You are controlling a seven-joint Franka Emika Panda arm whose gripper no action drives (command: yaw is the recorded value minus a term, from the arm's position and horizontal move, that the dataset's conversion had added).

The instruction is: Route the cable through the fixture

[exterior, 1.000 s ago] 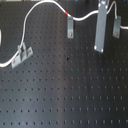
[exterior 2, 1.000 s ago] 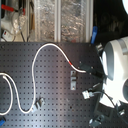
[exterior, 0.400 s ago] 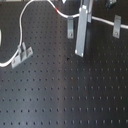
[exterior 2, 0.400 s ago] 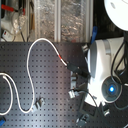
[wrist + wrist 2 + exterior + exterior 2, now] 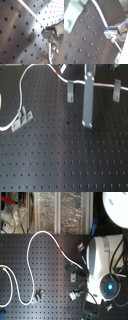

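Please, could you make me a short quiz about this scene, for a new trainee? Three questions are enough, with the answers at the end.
1. True or false: the cable on the board is black.
2. In the first exterior view, which colour is the short band around the cable? A) green B) red C) yellow
3. Fill the gap: the dark board is covered with rows of small ____.

Key: 1 false, the cable is white; 2 B; 3 holes.
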